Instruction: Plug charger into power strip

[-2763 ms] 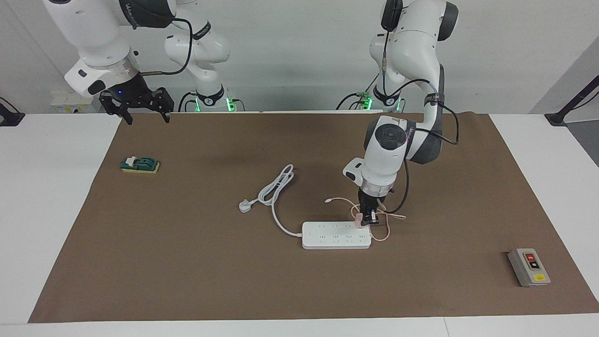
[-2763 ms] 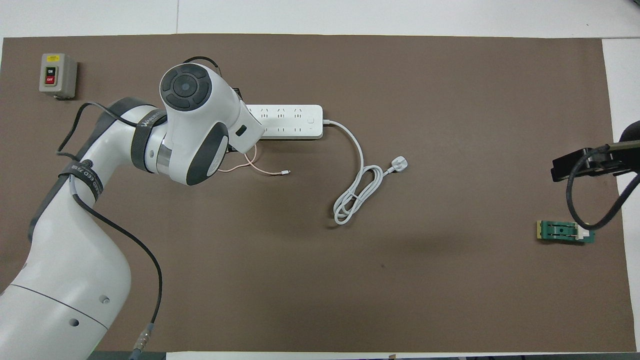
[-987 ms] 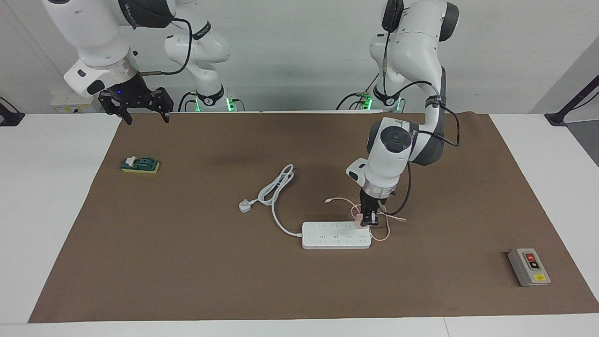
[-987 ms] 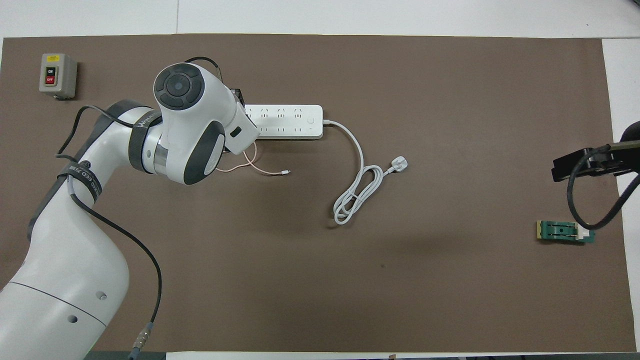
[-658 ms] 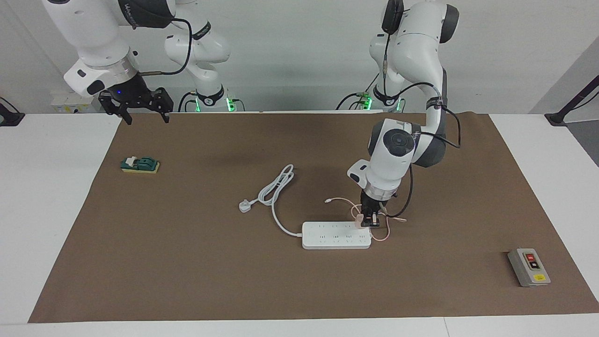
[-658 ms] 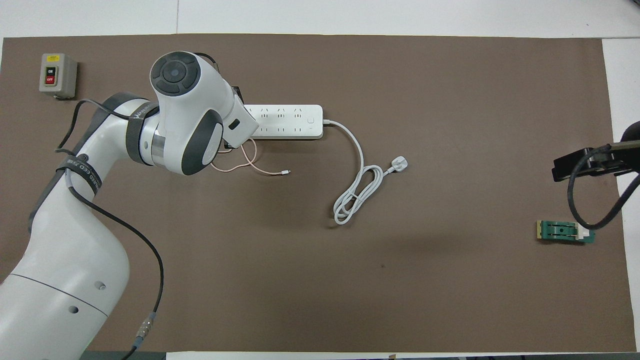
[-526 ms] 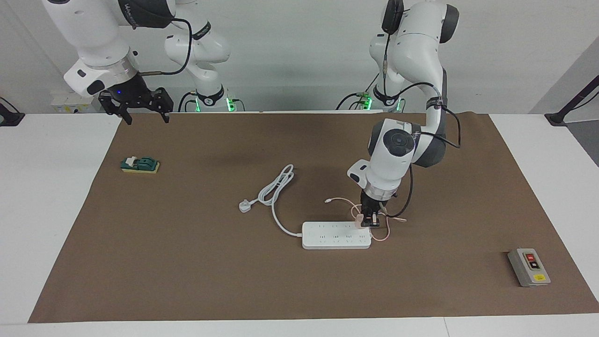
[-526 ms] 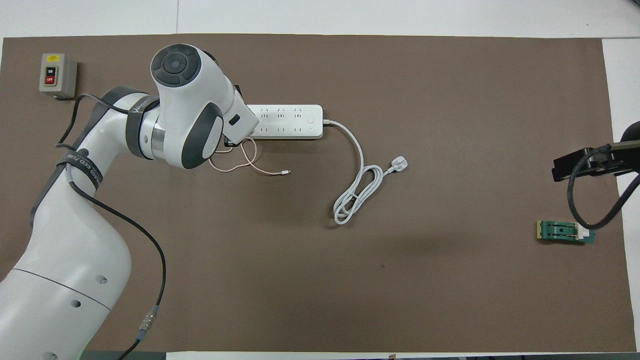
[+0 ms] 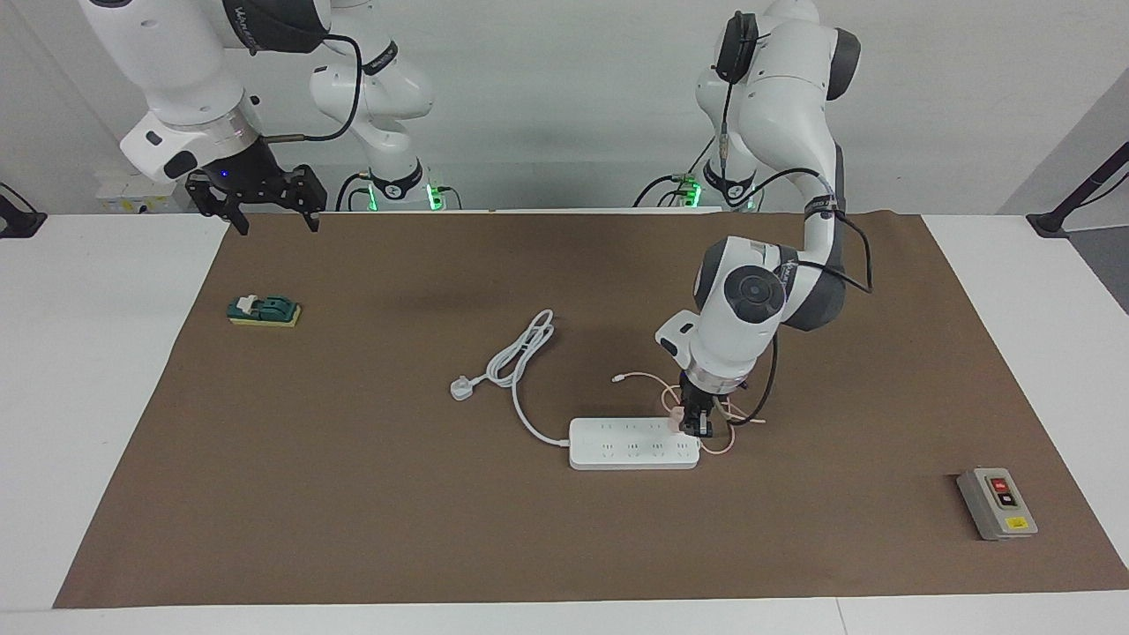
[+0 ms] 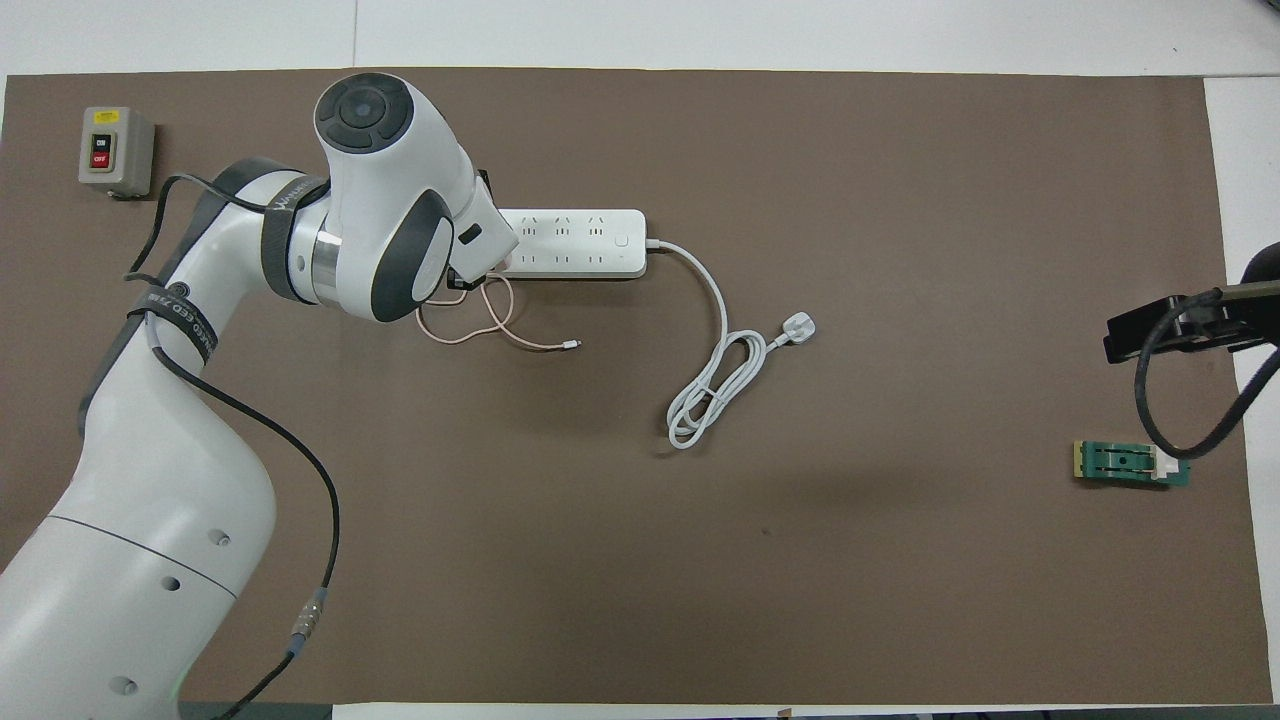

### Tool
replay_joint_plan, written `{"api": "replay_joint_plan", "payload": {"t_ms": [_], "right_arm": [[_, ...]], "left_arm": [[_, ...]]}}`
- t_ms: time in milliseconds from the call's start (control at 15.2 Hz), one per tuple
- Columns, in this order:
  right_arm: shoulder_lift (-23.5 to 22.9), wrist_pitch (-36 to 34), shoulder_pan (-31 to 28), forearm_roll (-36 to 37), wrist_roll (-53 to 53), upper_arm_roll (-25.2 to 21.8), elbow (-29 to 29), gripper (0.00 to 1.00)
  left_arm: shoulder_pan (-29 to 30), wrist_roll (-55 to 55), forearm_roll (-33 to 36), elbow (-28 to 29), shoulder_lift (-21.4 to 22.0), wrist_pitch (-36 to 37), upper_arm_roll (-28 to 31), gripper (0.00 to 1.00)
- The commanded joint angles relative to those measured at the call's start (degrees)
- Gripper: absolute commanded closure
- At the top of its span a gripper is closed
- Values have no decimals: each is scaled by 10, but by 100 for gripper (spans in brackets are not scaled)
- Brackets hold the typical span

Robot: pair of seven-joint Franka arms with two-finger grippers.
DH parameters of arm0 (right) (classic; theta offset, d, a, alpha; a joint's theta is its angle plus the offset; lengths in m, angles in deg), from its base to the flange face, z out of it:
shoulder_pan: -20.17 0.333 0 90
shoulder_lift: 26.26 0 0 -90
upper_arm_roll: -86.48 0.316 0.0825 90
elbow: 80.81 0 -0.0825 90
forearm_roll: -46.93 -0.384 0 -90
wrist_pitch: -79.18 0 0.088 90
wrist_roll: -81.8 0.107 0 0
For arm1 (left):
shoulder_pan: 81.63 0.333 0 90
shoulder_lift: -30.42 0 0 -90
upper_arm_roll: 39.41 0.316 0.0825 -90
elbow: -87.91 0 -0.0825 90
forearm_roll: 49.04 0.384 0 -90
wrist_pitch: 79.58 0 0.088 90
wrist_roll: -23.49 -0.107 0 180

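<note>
The charger (image 9: 676, 416), a small pale-pink cube, sits at the end of the power strip (image 9: 633, 444) that lies toward the left arm's end of the table, on the strip's row nearer the robots; whether its prongs are seated in an outlet cannot be told. Its thin pink cable (image 9: 648, 381) loops on the brown mat (image 9: 353, 494) just beside that end, on the side nearer the robots, and its free tip lies apart from the strip. The left gripper (image 9: 696, 423) points straight down onto the charger with its dark fingers pinching the pink cube; in the overhead view the arm's wrist covers both, and only the strip's other end (image 10: 590, 242) and the cable loop (image 10: 480, 325) show. The strip lies flat, long side across the table; its thick white cord (image 9: 527, 414) leaves the end toward the right arm, curls into a loose coil nearer the robots and ends in a white three-pin plug (image 9: 462, 387) lying on the mat, well apart from the charger. The right gripper (image 9: 275, 218) waits in the air over the middle of the mat's edge at the right arm's end, fingers spread. A green block (image 9: 264, 310) rests on the mat near it; a grey box (image 9: 997, 503) with red and black buttons stands at the left arm's end, farther from the robots than the strip.
</note>
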Motion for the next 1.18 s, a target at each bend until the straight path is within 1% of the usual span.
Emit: {"api": "replay_joint_plan", "payload": {"t_ms": [0, 461, 592, 658, 987, 1053, 1118], "right_arm": [[6, 8, -9, 2, 10, 6, -9, 0], [6, 8, -8, 2, 10, 6, -9, 0], [6, 9, -9, 2, 10, 6, -9, 0], [6, 8, -9, 2, 10, 6, -9, 0], [6, 9, -8, 2, 10, 6, -9, 0], [6, 10, -8, 2, 10, 6, -9, 0], [6, 13, -8, 2, 10, 6, -9, 0]], "left_arm": [[-5, -42, -6, -21, -42, -70, -7, 100], [-6, -36, -12, -21, -41, -67, -7, 100], [-4, -38, -18, -22, -41, -65, -7, 32], [-4, -39, -19, -23, -41, -62, -7, 0], [0, -38, -36, -30, -39, -29, -7, 0], [2, -37, -36, -34, -36, -20, -7, 0], [3, -35, -40, -34, -23, -12, -7, 0]]}}
